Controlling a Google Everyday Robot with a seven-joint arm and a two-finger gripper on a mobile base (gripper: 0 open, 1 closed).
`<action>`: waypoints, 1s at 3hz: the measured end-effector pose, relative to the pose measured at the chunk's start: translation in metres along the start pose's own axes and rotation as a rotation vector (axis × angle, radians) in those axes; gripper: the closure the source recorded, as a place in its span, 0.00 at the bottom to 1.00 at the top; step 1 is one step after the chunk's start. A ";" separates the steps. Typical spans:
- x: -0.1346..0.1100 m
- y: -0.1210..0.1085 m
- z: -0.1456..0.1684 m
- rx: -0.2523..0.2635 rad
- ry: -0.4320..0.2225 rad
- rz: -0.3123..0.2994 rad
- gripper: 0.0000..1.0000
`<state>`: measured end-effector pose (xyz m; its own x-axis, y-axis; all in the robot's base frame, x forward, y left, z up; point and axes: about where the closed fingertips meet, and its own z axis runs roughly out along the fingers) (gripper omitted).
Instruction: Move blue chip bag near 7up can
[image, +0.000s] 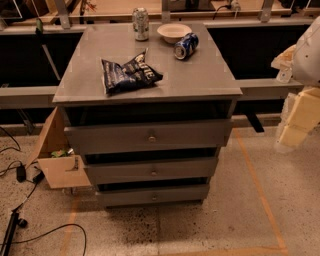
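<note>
The blue chip bag (129, 75), crumpled dark navy foil with white lettering, lies flat on the front left of the grey cabinet top (205, 75). The 7up can (141, 23), silvery-grey, stands upright at the back middle of the top, well behind the bag. My gripper (296, 120) shows as pale cream parts at the right edge of the view, beside the cabinet and far right of the bag, holding nothing that I can see.
A white bowl (173, 32) sits right of the 7up can. A blue can (186, 46) lies on its side in front of the bowl. The cabinet has three drawers (150, 136). A cardboard box (57, 160) and cables (20, 220) are on the floor at left.
</note>
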<state>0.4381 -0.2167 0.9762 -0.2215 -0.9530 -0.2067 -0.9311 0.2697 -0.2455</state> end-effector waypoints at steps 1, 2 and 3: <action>0.000 0.000 0.000 0.000 0.000 0.000 0.00; -0.015 -0.009 0.006 0.002 -0.104 0.026 0.00; -0.082 -0.053 0.028 0.016 -0.453 0.104 0.00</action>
<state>0.5137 -0.1491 0.9801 -0.1614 -0.7654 -0.6230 -0.9054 0.3660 -0.2151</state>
